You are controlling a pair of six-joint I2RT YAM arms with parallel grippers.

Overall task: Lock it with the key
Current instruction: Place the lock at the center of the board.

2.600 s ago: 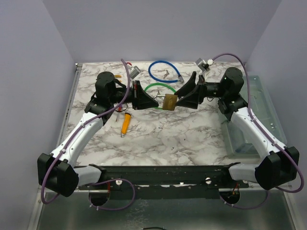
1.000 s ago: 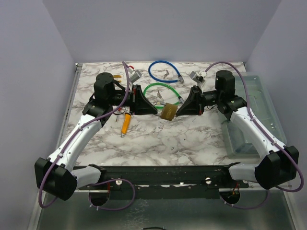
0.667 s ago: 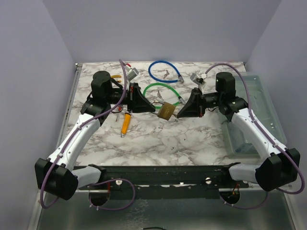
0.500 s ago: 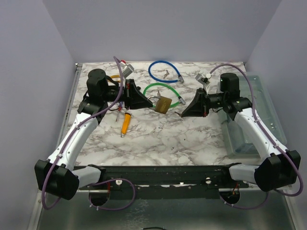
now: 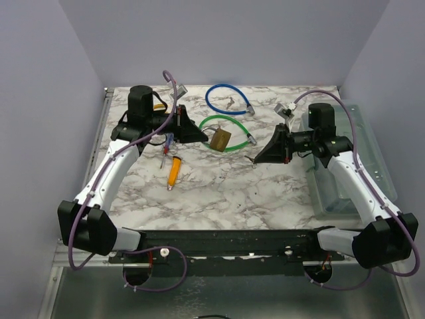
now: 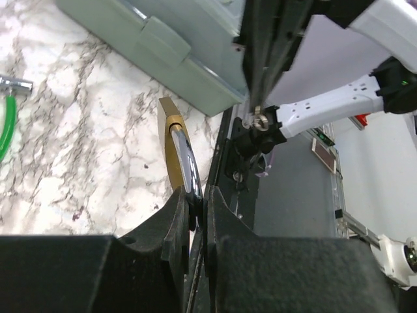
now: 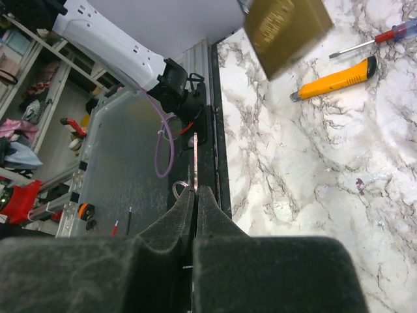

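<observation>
A brass padlock [image 5: 221, 138] hangs above the marble table, its silver shackle [image 6: 187, 163] pinched in my left gripper [image 5: 205, 136], which is shut on it. In the left wrist view the lock body [image 6: 171, 134] stands edge-on just past the gripper [image 6: 195, 197]. My right gripper [image 5: 255, 159] hovers to the lock's right, apart from it, and is shut on the key [image 7: 196, 160]. The thin blade sticks out past the gripper [image 7: 196, 189], with its ring beside the left finger. The padlock [image 7: 287, 26] shows at the top of the right wrist view.
A green cable loop [image 5: 229, 123] and a blue cable loop [image 5: 226, 100] lie behind the padlock. An orange utility knife [image 5: 173, 171] and a screwdriver [image 5: 165, 143] lie on the left. A clear bin [image 5: 362, 179] stands along the right edge.
The grippers, which met at the padlock mid-table, have drawn apart. My left carried the lock back and left. My right pulled away to the right with the key.
</observation>
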